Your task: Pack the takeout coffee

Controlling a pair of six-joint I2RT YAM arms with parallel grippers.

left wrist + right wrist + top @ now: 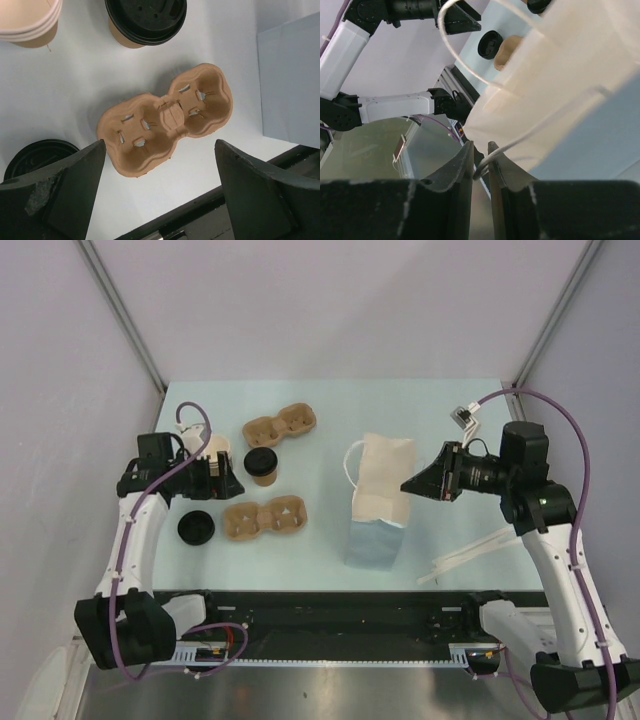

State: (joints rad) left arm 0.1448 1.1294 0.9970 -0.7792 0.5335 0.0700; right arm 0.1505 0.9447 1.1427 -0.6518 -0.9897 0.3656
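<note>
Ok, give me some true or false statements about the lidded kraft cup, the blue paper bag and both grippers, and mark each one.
1. The small brown kraft-paper cup with a black plastic lid stands on the table, outside the blue paper bag. True.
2. The left gripper is shut on that cup. False: its jaws are open and hold nothing, above a brown moulded-pulp cup carrier.
3. The right gripper is closed on the bag's white cord handle. True.
4. The bag lies flat on its side. False: it stands with its mouth open.
5. The loose black plastic lid caps the lidless tan cup. False: it lies on the table beside the carrier.
</note>
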